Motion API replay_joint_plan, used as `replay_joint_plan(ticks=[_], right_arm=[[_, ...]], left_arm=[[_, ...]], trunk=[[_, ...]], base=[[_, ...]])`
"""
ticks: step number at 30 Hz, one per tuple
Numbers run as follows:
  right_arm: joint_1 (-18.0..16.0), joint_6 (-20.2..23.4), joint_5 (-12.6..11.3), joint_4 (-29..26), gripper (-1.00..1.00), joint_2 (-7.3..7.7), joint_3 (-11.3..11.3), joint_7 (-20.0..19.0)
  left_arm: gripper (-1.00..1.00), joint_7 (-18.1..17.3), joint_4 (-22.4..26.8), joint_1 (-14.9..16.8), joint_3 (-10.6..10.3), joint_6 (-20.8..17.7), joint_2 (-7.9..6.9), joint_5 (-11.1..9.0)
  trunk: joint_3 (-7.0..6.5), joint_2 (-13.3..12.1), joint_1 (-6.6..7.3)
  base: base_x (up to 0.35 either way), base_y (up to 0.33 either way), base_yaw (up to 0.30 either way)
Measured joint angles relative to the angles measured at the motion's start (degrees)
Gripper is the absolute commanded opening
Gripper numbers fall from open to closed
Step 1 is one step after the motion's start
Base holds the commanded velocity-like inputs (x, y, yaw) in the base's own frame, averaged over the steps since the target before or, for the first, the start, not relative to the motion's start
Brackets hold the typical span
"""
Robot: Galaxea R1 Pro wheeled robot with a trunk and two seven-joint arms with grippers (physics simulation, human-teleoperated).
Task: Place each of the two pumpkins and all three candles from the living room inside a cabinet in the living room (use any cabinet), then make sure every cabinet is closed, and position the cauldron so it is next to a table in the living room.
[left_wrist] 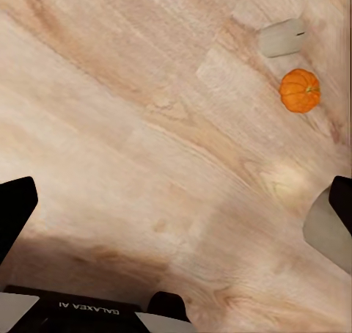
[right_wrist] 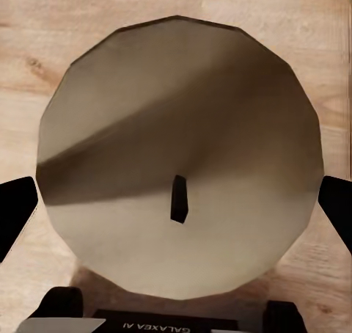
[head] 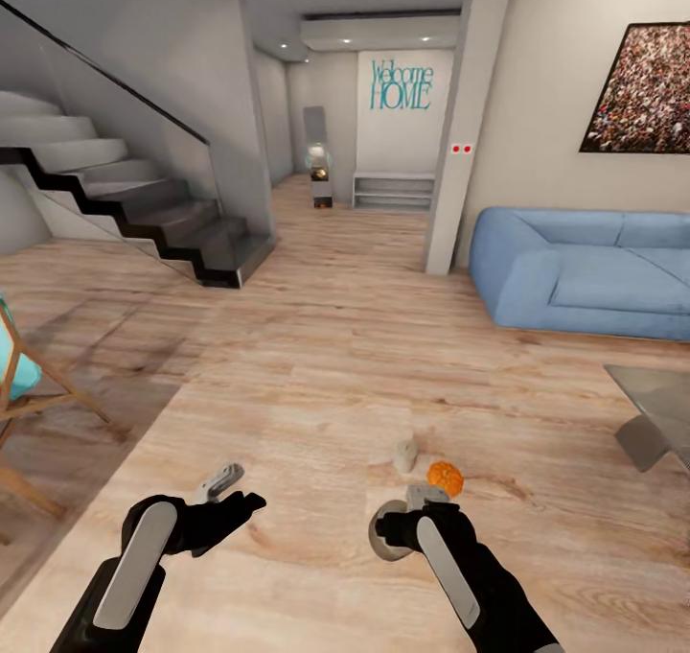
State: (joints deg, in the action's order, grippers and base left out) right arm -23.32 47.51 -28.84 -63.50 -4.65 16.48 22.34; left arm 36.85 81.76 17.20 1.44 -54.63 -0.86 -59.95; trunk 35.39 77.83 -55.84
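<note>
My right gripper (head: 402, 521) is shut on a grey-beige candle (head: 386, 535), low over the wooden floor. In the right wrist view the candle's round top (right_wrist: 176, 120) with its dark wick spans the gap between the fingers (right_wrist: 16, 214). Just beyond it on the floor are a second candle (head: 405, 455) standing upright and an orange pumpkin (head: 445, 478). Both also appear in the left wrist view, candle (left_wrist: 282, 37) and pumpkin (left_wrist: 299, 90). My left gripper (head: 230, 493) hangs open and empty over bare floor. The glass table's corner (head: 656, 389) is at the right. Cabinet and cauldron are out of view.
A blue sofa (head: 585, 274) stands at the right wall behind the table. Dark stairs with a glass rail (head: 163, 212) rise at the left. A wooden chair with a teal seat (head: 24, 384) is at the left edge. A hallway with a pillar (head: 465, 154) opens ahead.
</note>
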Motion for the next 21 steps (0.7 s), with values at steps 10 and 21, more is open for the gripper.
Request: replay_joint_plan(ticks=[10, 21], right_arm=[[0.0, 0.0, -0.1, 0.0, -1.0, 0.0, -0.4, 0.0], [0.0, 0.0, -0.1, 0.0, -1.0, 0.0, -0.4, 0.0]], left_arm=[[1.0, 0.0, 0.0, 0.0, 0.0, 0.0, 0.0, 0.0], [1.0, 0.0, 0.0, 0.0, 0.0, 0.0, 0.0, 0.0]], trunk=[[0.0, 0.0, 0.0], [0.0, 0.0, 0.0]], base=[[0.337, 0.101, -0.278], [0.332, 0.143, -0.278]])
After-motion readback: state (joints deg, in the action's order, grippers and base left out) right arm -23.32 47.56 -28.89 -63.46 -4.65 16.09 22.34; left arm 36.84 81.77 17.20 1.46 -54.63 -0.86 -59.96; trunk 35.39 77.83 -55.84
